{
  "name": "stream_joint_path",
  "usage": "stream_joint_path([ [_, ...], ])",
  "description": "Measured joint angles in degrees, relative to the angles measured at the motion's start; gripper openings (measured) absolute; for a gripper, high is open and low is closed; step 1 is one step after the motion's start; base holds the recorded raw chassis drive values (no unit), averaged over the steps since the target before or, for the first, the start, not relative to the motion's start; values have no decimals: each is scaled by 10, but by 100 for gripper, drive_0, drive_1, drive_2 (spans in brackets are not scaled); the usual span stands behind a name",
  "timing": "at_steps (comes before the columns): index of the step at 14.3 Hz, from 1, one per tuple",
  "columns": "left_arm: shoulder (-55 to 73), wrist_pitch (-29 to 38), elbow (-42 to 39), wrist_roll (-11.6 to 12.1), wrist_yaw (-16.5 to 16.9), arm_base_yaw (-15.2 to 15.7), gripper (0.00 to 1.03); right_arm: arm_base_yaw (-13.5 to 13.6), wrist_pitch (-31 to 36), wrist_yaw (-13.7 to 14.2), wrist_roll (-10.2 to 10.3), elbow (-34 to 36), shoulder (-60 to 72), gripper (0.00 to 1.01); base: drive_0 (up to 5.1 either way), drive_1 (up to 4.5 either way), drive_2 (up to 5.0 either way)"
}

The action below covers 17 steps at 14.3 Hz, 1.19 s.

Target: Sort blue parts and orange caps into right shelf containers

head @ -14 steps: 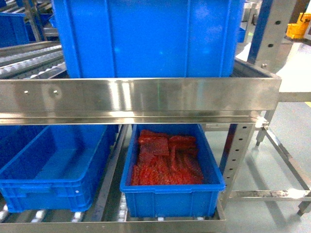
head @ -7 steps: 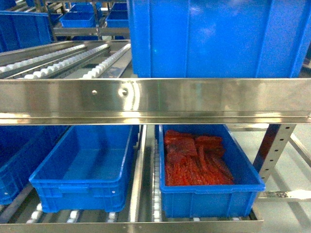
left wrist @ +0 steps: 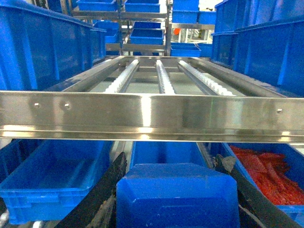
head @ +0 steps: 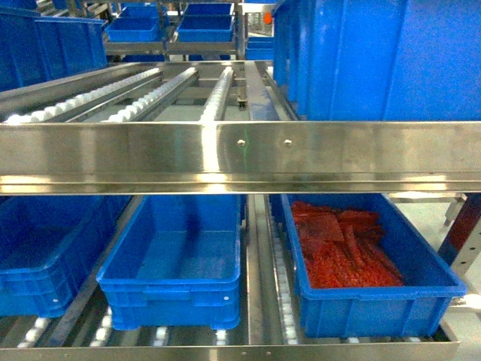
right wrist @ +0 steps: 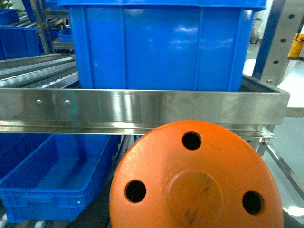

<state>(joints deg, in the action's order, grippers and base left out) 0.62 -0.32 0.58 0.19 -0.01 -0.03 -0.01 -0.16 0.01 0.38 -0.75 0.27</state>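
Both arms loaded, facing the steel roller shelf [head: 240, 154].

Left gripper [left wrist: 176, 199] clenched on a blue part [left wrist: 176, 197], black fingers [left wrist: 102, 199] hugging both sides. Orange cap [right wrist: 197, 183] fills the right wrist view; can't tell how the right gripper grips it, jaws hidden. Head view, lower shelf: empty crate [head: 174, 289] at 6 o'clock, crate [head: 376, 304] with red pieces [head: 342, 244] at 4 o'clock, tall crate [head: 383, 60] at 1 o'clock up top.
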Motion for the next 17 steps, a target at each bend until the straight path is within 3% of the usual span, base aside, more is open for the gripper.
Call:
stream_joint_path([
  [17, 0, -1, 0, 0, 0, 0, 43, 0, -2, 0, 0, 0, 0, 45, -501, 240, 240],
])
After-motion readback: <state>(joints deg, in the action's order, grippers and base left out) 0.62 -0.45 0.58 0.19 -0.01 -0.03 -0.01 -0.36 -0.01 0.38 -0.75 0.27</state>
